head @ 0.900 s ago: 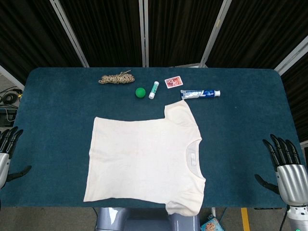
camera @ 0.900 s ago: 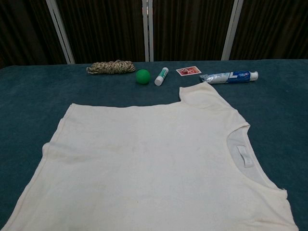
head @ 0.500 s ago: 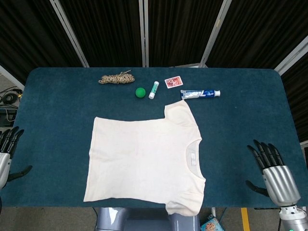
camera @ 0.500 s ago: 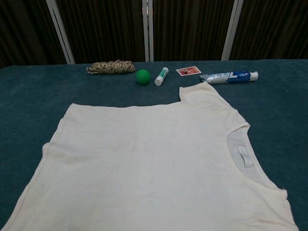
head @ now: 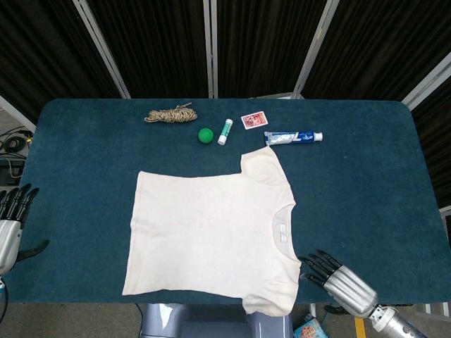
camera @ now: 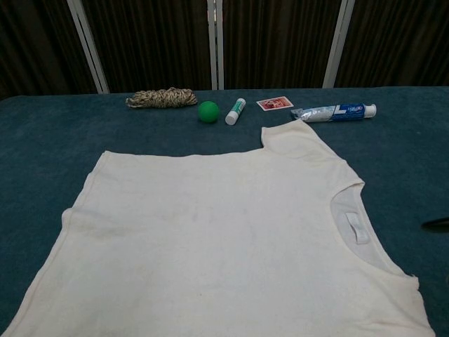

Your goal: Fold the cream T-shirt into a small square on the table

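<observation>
Toothpaste tube (head: 293, 137), lettering unreadable.

Along the far side of the blue table (head: 366, 176) lies a loose row — a coil of rope (head: 170, 114), a green ball (head: 205, 136), a white tube with a green label (head: 225, 132), a red card (head: 253, 120) and a toothpaste tube (head: 294, 137) — with ball and capped tube just beside each other.

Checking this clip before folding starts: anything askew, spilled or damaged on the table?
Nothing spilled or damaged. The cream T-shirt lies flat, but its near sleeve hangs over the table's front edge, and the toothpaste tube touches its far sleeve.
</observation>
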